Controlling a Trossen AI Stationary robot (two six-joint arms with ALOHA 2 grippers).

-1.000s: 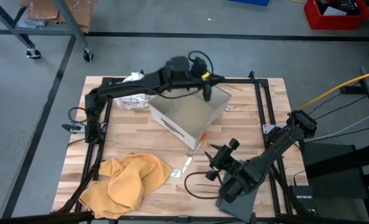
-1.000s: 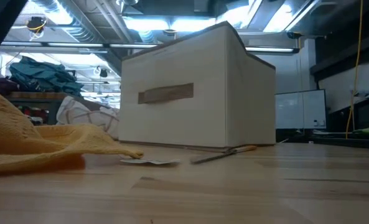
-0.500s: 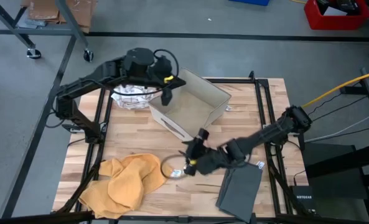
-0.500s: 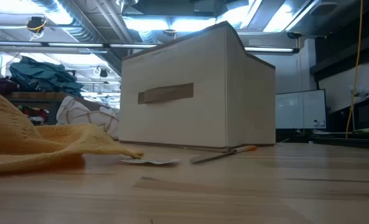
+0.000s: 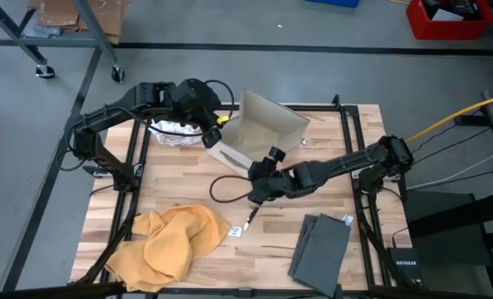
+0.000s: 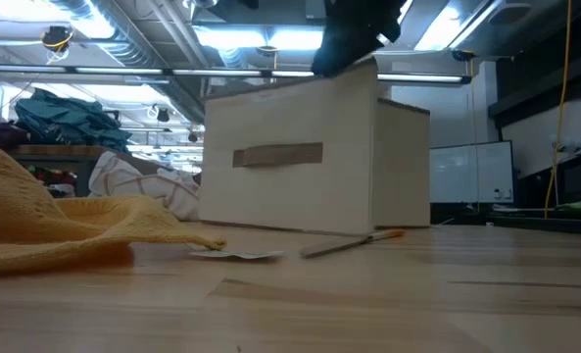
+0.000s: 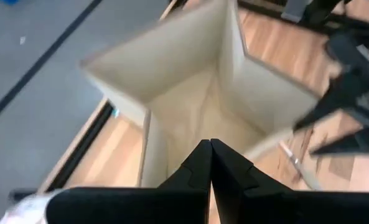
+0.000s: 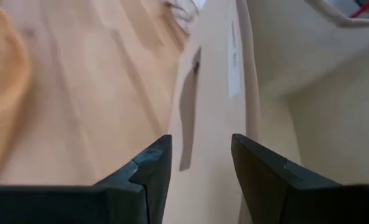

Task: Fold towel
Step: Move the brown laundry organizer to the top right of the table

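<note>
Hovering open right end effector (image 5: 261, 184) beside box (image 5: 267, 124), left end effector (image 5: 215, 137) closed

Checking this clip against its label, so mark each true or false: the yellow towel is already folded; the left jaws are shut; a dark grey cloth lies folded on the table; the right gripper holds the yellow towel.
1. The yellow towel is already folded: false, it lies crumpled near the table's front left corner.
2. The left gripper has its jaws shut: true.
3. A dark grey cloth lies folded on the table: true.
4. The right gripper holds the yellow towel: false, its jaws are open at the beige box.
</note>
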